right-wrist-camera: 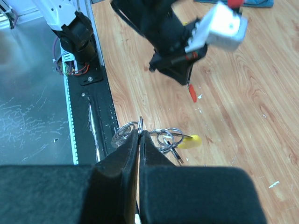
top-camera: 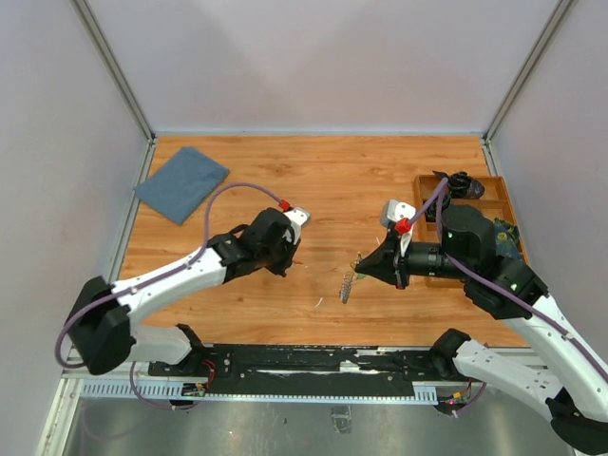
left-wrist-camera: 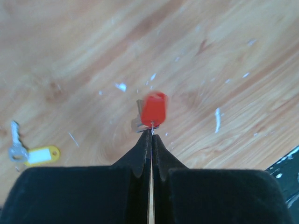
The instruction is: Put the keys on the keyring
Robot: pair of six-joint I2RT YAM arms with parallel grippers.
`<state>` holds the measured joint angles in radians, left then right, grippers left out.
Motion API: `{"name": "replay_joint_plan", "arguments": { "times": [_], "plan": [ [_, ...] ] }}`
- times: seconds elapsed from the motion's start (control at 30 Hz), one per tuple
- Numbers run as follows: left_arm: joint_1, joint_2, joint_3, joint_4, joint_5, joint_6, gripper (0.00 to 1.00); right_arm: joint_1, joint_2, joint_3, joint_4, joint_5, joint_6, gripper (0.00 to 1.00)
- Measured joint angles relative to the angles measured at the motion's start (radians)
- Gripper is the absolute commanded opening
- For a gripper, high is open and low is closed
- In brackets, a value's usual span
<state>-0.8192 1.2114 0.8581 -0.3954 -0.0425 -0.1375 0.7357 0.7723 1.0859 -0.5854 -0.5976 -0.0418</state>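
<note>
**Both grippers pinched shut: red key on the left, keyring on the right**

Far left at the back I see a blue cloth (top-camera: 180,185) lying flat on the wooden table (top-camera: 332,180), well apart from the arms.

The left gripper (left-wrist-camera: 151,135) hangs low over the middle of the table. Its jaws are closed to a slit and pinch a red-headed key (left-wrist-camera: 153,108) at the tips. The red head sticks out past the tips, with a bit of silver metal beside it. It looks blurred in the left wrist view.

In that same view a yellow-tagged key (left-wrist-camera: 42,155) lies flat on the wood, off to the left and apart from the gripper.

Near centre, the keyring (top-camera: 348,287) dangles just off the tip of the right gripper (right-wrist-camera: 139,133). Those jaws are also clamped narrow, on the thin wire loops (right-wrist-camera: 163,135). A yellow tag (right-wrist-camera: 189,141) shows just behind the loops; I can't tell if it is attached. The two gripper tips face each other, near but not touching.

At the right edge is a wooden tray (top-camera: 494,195) with compartments, partly hidden by the right arm. I can't make out its contents.
</note>
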Motion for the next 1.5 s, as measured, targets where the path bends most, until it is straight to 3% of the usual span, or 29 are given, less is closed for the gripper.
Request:
{"name": "replay_joint_plan", "arguments": {
  "times": [0.13,0.33,0.53,0.9,1.3,1.5],
  "plan": [
    [0.038,0.102,0.002,-0.093,0.000,-0.032,0.01,0.000,-0.009,0.000,0.003,0.002,0.010,0.01],
    [-0.022,0.103,0.071,-0.126,0.029,-0.047,0.01,0.000,-0.016,0.000,0.004,0.014,0.013,0.01],
    [0.033,0.018,0.041,-0.091,0.069,-0.042,0.00,0.000,-0.016,-0.010,0.012,0.015,0.016,0.00],
    [-0.157,-0.253,0.042,0.069,0.048,0.127,0.01,0.000,0.003,-0.043,0.112,-0.055,0.090,0.01],
    [-0.347,-0.371,0.080,0.199,-0.013,0.267,0.01,0.000,0.003,-0.098,0.344,-0.178,0.276,0.00],
    [-0.414,-0.370,0.127,0.244,-0.032,0.329,0.00,0.000,0.019,-0.081,0.365,-0.204,0.339,0.01]
  ]
}}
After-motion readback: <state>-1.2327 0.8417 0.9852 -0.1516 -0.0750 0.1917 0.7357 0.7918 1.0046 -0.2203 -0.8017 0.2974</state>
